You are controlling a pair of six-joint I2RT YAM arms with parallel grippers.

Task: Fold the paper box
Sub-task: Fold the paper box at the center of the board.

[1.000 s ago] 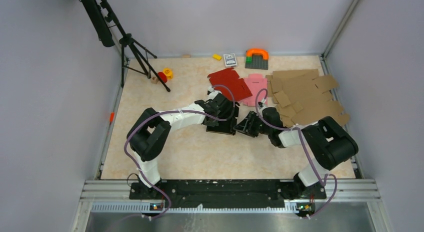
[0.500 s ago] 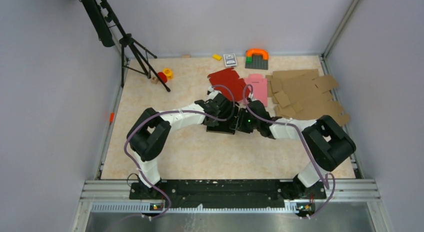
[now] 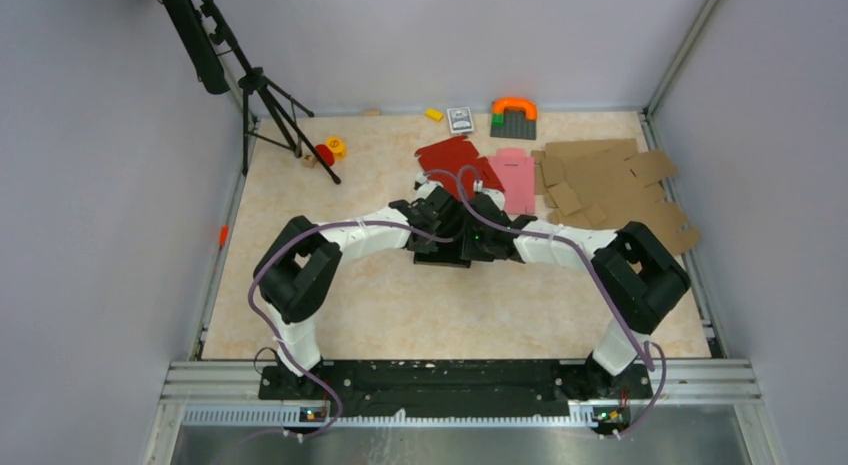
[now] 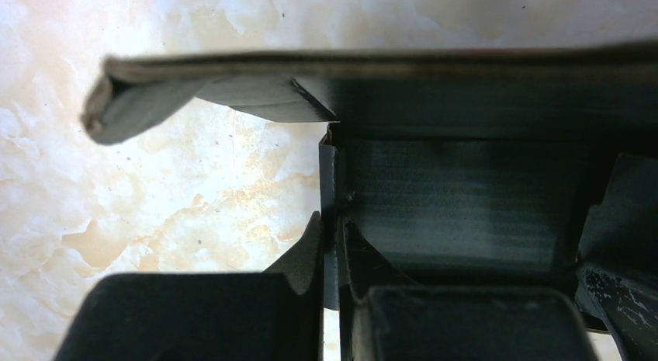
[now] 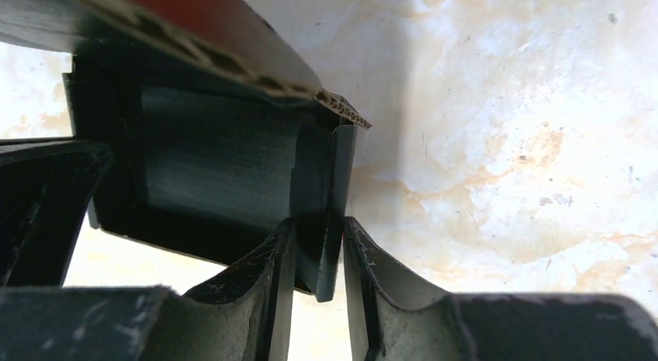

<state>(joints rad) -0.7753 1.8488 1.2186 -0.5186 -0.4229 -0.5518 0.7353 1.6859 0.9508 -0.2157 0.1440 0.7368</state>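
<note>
The paper box [image 3: 441,255] sits in the middle of the counter [image 3: 380,305], just near of the red blank [image 3: 450,163] and pink blank [image 3: 514,175], with both arms meeting over it. It no longer lies flat. The wrist views show a floor panel with upright walls rising from it, so the tray-like body appears to be formed already.

The left gripper [image 4: 330,244] has its jaws pressed together on a thin upright wall at the box's left side, with no gap showing around the card. The right gripper [image 5: 318,244] has its jaws astride the wall at the opposite side. They stand narrowly apart, with slivers of light beside the card, so that wall looks bracketed rather than firmly pinched.

A long panel with a doubled-over edge hangs above the open cavity in the left wrist view. It reads as the lid or a top flap, raised and not tucked in. Small tabs stand at the corner where the walls meet, and it cannot be told whether they are locked into their slots.

By this showing, the task looks past its midpoint. What is probably left is squaring the side walls, seating the corner tabs, and bringing the top panel down and tucking it in. The loose brown cardboard pieces [image 3: 610,190] lie well to the right, out of the work.
</note>
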